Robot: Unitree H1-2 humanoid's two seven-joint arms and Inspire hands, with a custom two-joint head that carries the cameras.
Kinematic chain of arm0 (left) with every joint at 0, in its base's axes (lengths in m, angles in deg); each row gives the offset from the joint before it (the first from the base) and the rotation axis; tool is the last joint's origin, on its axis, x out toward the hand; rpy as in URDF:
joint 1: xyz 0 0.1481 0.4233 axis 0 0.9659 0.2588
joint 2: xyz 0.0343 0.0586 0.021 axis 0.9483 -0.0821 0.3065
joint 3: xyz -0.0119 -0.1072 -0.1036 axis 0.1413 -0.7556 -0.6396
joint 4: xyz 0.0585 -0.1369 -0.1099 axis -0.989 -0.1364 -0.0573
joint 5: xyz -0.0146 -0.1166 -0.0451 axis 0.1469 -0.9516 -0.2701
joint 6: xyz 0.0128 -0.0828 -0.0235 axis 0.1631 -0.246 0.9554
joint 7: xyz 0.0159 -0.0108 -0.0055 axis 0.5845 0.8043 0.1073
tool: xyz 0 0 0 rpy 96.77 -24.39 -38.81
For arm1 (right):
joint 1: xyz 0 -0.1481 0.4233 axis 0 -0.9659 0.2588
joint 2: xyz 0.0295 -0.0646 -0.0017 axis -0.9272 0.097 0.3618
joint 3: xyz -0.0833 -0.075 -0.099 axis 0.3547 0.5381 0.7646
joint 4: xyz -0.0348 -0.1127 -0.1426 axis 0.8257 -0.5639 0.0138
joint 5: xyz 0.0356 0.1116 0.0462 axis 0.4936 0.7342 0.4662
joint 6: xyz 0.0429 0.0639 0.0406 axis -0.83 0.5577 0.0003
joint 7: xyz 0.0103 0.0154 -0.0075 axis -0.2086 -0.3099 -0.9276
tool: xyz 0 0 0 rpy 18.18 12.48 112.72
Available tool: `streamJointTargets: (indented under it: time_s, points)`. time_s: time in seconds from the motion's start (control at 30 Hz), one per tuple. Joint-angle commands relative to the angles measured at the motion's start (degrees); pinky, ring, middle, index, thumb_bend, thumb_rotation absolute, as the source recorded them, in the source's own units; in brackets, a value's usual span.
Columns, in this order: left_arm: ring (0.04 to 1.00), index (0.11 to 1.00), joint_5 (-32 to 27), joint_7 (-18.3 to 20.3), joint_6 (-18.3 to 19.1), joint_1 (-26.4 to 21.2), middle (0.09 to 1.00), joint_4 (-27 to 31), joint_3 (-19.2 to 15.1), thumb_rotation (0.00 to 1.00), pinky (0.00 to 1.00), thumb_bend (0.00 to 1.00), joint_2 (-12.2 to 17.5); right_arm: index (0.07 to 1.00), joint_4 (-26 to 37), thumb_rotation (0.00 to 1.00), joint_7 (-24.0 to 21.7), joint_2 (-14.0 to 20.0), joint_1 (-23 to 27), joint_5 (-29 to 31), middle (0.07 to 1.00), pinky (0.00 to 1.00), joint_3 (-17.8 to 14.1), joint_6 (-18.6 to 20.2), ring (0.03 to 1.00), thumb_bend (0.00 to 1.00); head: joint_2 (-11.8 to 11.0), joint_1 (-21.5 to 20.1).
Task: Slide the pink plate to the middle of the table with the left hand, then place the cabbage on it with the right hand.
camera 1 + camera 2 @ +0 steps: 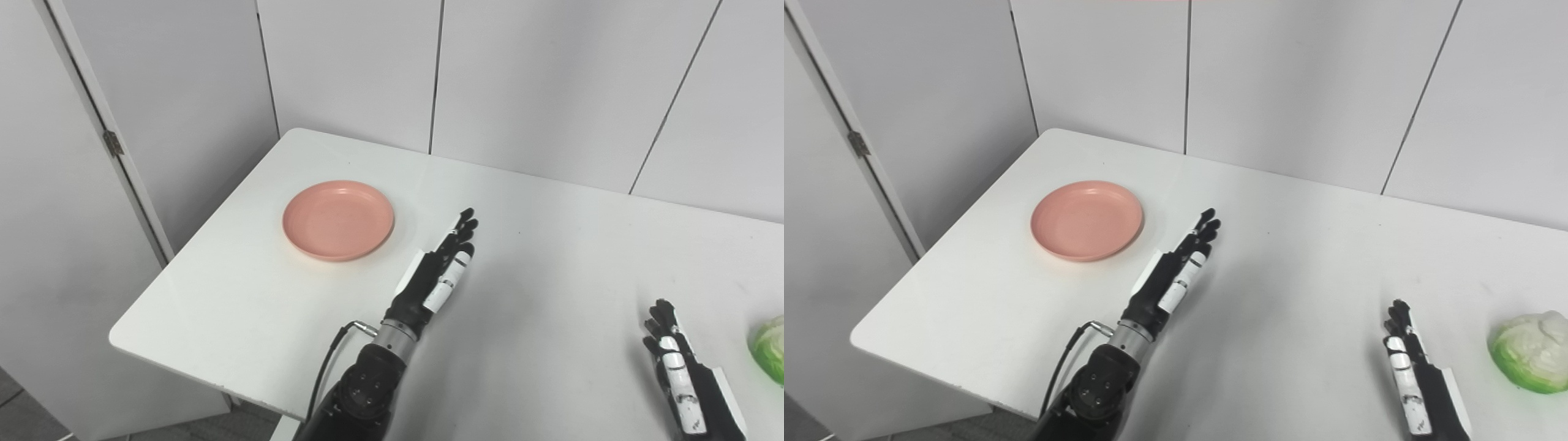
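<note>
Plate (1086, 220), pink, holds nothing; cabbage (1530, 358) sits well apart.

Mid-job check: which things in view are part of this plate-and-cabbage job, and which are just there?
Job items:
pink plate, near the table's left end
cabbage, far right
left robot hand, open, beside the plate
right robot hand, open, near the cabbage

Just there:
white table
wall panels
</note>
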Motion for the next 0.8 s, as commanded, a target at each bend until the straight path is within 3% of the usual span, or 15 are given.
streamJointTargets:
  time_s: [0.0, 0.2, 0.53, 0.77]
  points:
    - [0.964, 0.955, 0.7, -1.8, -2.2, 4.8, 0.961, -7.1, 0.2, 1.0, 0.95, 0.46, 0.0, 1.0, 0.1, 1.0, 0.1, 0.5, 0.6, 0.1, 1.0, 1.0, -0.5, -1.1, 1.0, 0.09, 0.0, 0.0]
    - [0.969, 0.954, 0.7, -1.7, -2.3, 4.9, 0.963, -7.0, 0.2, 1.0, 0.96, 0.48, 0.2, 1.0, 2.8, 1.0, 0.5, -0.1, 0.3, -0.3, 1.0, 1.0, -0.2, 1.8, 1.0, 0.04, 0.2, -0.6]
    - [0.968, 0.954, -1.0, -0.1, -0.5, 6.2, 0.968, -3.4, -0.1, 1.0, 0.96, 0.45, 0.7, 1.0, 5.5, 1.0, 0.7, -1.1, -0.3, -0.3, 1.0, 1.0, 0.3, 3.8, 1.0, 0.03, 1.3, -1.9]
    - [0.979, 0.965, -2.8, 2.3, 6.0, 7.4, 0.981, 4.8, -0.2, 1.0, 0.97, 0.38, 0.8, 1.0, 6.1, 1.0, 1.2, -1.4, -0.4, -1.6, 1.0, 1.0, 0.7, 4.5, 1.0, 0.04, 2.0, -2.4]
